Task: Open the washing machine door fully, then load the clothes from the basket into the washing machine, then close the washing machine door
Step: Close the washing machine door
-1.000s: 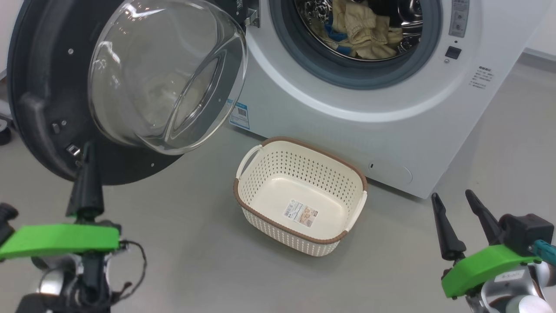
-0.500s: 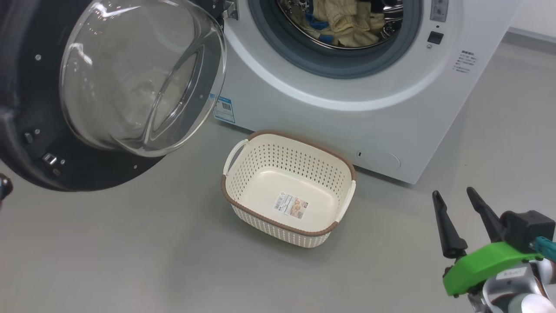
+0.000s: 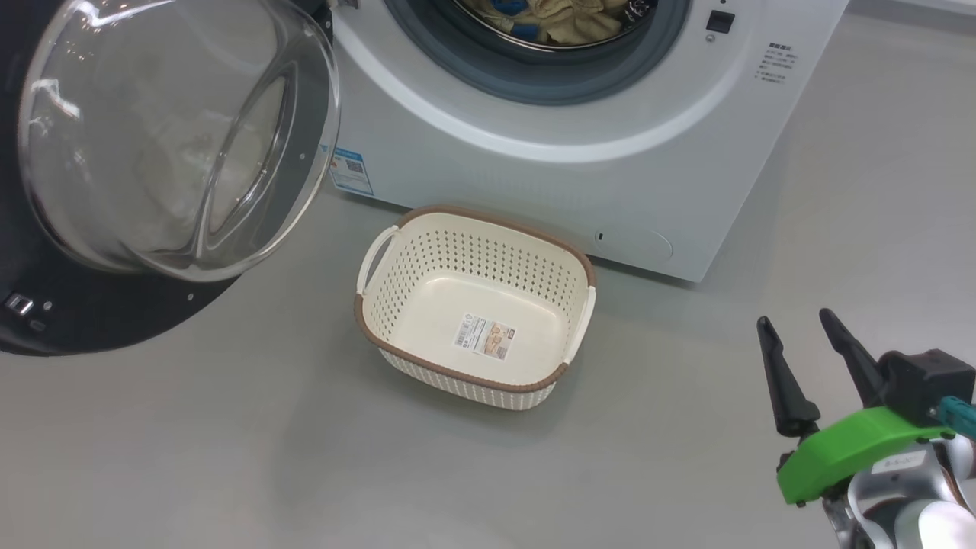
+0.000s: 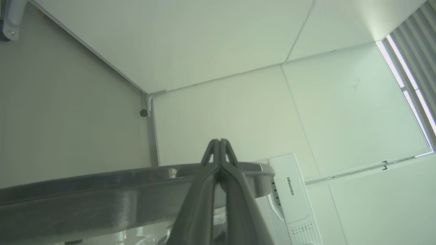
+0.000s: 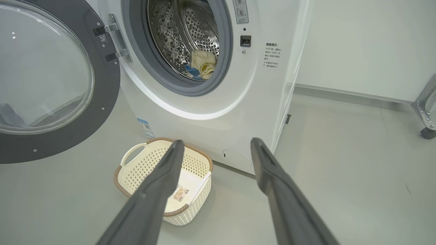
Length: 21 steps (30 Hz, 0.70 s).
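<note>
**Door still to close: slip, snag and pinch risks**

Right gripper (image 3: 794,319) is nearest, low at the robot's right side. Its fingers are spread wide, holding nothing, well apart from everything. Low risk unless it swings in toward the basket (image 3: 499,223).

The basket sits empty on the floor (image 3: 229,442), just in front of the washing machine (image 3: 534,171). Loading looks done; closing is what's left.

Washing machine door (image 3: 171,145) stands swung wide to the left, glass bowl facing the room. Left gripper (image 4: 220,141) has its fingers pressed together with nothing between them. In the left wrist view the tips poke just past a curved grey edge that looks like the door's. Touching or not, cannot tell.

- **Slip:** closed tips pushing on a glossy rim could skid off and leave the door half shut.
- **Snag:** the door's lower edge may sweep close over the basket's white handle (image 3: 374,255); clearance unclear.
- **Pinch:** farthest back, the clothes (image 3: 549,17) lie in the drum near its front lip. A trailing fold could get trapped in the grey gasket (image 3: 549,90) and stop the latch.
</note>
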{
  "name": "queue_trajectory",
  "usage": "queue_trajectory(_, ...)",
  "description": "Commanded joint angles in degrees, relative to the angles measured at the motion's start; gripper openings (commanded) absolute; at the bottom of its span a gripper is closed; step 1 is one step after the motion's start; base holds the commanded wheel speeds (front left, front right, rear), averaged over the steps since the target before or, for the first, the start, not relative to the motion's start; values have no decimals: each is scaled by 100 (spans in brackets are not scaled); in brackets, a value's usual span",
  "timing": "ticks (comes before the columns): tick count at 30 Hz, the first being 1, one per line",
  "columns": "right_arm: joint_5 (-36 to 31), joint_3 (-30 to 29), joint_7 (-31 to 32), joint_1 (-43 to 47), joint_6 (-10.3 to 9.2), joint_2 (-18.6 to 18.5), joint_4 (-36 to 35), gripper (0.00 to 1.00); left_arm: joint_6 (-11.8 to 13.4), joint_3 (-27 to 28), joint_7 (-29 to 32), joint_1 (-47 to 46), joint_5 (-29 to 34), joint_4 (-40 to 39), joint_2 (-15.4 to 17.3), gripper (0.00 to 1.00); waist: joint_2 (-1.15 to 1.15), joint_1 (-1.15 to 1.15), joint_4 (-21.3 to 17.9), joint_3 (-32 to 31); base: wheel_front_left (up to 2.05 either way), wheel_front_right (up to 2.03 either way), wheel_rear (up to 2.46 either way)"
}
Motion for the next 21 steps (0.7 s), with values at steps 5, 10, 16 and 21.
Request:
queue_trajectory(5,-45,152,90,-318,10,-182,-304,100,-41,338,-19,-475,-19,442,484,0,0,0,-192,139,0,0,0)
queue_trajectory(10,-48,161,156,-335,10,-219,-364,100,-41,344,48,-611,33,968,556,0,0,0,-303,189,0,0,0)
queue_trajectory(16,-60,141,197,-349,10,-234,-417,100,-41,235,374,-668,69,1389,617,0,0,0,-365,245,0,0,0)
queue_trajectory(21,-66,130,196,-352,10,-226,-433,100,-41,210,725,-654,-12,1544,601,0,0,0,-373,251,0,0,0)
